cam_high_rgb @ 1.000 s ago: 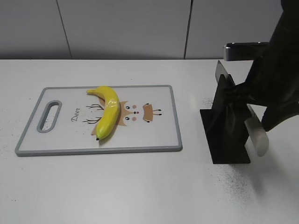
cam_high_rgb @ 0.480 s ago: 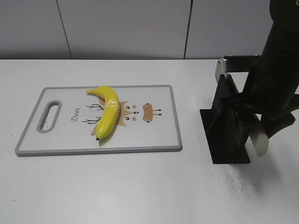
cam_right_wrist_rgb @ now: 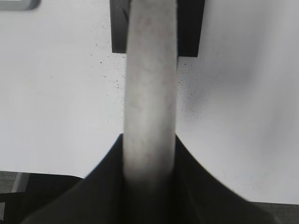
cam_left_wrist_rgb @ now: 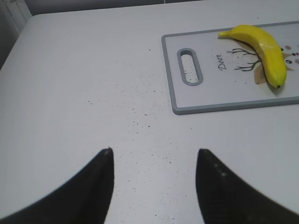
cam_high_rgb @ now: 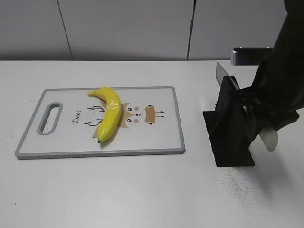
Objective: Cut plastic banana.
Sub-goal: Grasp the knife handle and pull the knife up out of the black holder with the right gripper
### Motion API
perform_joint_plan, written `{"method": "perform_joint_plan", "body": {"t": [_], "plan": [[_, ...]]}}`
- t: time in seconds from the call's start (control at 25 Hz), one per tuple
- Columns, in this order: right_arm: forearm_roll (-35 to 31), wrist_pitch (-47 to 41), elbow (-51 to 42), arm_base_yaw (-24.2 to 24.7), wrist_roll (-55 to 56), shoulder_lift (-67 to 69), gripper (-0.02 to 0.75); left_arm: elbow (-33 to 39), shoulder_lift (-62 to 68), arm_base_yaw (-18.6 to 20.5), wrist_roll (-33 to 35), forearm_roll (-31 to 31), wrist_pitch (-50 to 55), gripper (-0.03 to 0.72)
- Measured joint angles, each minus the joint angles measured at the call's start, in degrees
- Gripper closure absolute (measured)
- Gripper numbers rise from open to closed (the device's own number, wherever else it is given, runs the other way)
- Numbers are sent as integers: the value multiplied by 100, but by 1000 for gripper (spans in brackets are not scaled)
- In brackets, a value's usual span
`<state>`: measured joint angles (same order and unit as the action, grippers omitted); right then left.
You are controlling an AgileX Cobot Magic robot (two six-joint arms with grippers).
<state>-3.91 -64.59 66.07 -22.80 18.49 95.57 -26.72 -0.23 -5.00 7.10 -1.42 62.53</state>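
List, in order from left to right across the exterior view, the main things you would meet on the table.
Cutting board handle slot → plastic banana lying on the cutting board → black knife stand → pale knife handle gripped by the right gripper.

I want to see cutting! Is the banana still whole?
Whole. The plastic banana lies in one uncut piece on the cutting board.

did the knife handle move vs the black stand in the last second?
Yes. The knife handle, held in the right gripper, now ends a little further right against the black stand, but the knife is still in it.
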Motion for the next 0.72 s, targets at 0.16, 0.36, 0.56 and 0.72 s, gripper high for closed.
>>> {"method": "perform_joint_plan", "body": {"t": [0.16,0.36,0.56,0.72], "plan": [[35,17,22,0,20,-318,577,0,0,0,0,0,0,164],[152,55,48,0,127,-722,577,0,0,0,0,0,0,164],[218,61,155,0,147,-1039,577,0,0,0,0,0,0,164],[284,22,417,0,152,-1198,578,0,0,0,0,0,0,164]]}}
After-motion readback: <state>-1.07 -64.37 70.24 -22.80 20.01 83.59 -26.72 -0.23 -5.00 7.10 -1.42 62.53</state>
